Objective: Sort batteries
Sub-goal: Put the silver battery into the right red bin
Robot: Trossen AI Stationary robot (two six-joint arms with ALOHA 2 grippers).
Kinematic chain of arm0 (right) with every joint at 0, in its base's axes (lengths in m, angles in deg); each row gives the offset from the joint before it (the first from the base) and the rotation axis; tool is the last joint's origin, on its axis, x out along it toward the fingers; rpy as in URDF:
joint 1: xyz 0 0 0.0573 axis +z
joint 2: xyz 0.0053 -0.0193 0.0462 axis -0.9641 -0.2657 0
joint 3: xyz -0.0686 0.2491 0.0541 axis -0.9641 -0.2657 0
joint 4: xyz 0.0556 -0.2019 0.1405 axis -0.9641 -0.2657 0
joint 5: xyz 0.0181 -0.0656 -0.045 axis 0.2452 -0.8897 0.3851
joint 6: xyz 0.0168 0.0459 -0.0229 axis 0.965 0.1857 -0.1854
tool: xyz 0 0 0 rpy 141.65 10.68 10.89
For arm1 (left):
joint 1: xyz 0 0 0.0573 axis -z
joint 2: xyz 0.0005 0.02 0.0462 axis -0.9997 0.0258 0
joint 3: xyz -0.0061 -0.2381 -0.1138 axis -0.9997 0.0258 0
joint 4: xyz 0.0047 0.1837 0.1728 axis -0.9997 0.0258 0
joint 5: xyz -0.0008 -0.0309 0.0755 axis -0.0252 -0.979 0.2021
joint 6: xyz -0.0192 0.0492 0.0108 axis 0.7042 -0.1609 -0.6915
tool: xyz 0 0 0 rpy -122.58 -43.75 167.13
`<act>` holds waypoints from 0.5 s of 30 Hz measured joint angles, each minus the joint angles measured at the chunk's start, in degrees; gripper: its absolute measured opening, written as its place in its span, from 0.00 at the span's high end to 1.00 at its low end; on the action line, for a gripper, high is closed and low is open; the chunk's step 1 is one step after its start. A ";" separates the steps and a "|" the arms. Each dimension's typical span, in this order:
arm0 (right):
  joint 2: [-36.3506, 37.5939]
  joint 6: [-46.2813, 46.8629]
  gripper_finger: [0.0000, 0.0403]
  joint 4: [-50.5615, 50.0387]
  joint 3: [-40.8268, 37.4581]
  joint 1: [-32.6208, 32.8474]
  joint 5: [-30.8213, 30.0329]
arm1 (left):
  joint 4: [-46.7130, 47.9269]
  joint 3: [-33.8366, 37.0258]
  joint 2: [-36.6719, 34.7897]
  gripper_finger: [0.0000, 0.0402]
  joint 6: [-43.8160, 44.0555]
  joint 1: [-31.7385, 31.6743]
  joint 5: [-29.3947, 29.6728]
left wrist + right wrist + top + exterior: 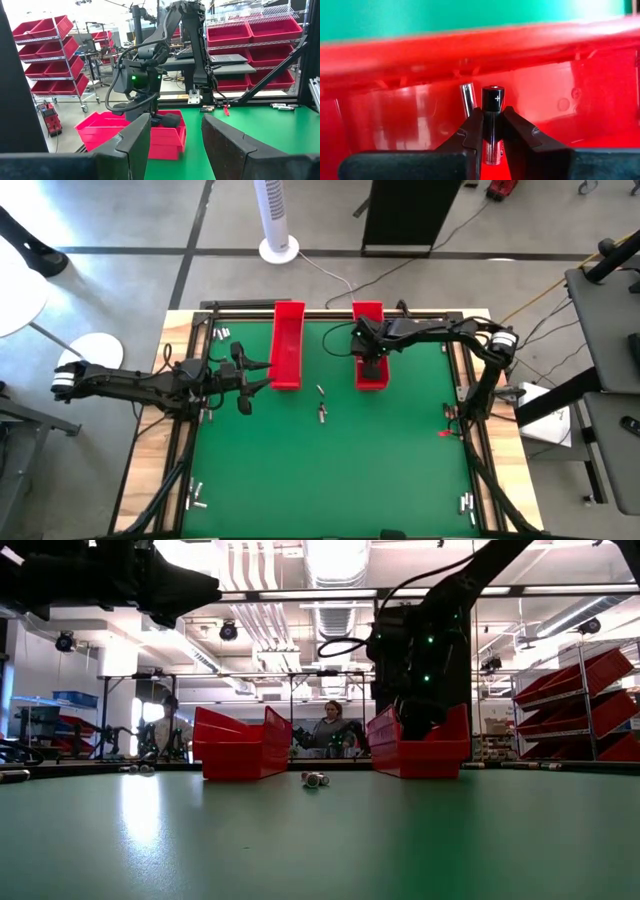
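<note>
the right end effector (490, 131) is clamped on a black cylindrical battery (492, 120), plus mark showing, inside the long red plastic tray (560, 65); a silvery battery (467, 99) lies beyond. the left end effector (175, 145) hangs with fingers apart over the green worktop (340, 470).

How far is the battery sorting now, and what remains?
Done: one battery lies inside the right red tray. In hand: the right end effector holds another battery over that tray. Left: several batteries on the mat; the left end effector waits open.
</note>
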 joint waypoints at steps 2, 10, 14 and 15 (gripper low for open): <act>0.00 -0.01 0.88 0.02 -0.06 0.00 0.02 | -0.01 0.00 0.00 0.61 -0.01 0.00 0.00; 0.02 4.44 0.89 -0.12 0.65 0.55 3.34 | -0.04 0.00 0.02 0.61 -0.02 0.00 0.01; 0.02 6.99 0.88 -0.22 2.20 0.68 3.94 | -0.04 0.00 0.02 0.61 -0.02 0.00 0.02; 0.02 7.13 0.88 -0.22 2.52 0.66 4.49 | -0.06 0.00 0.02 0.61 -0.02 0.00 0.02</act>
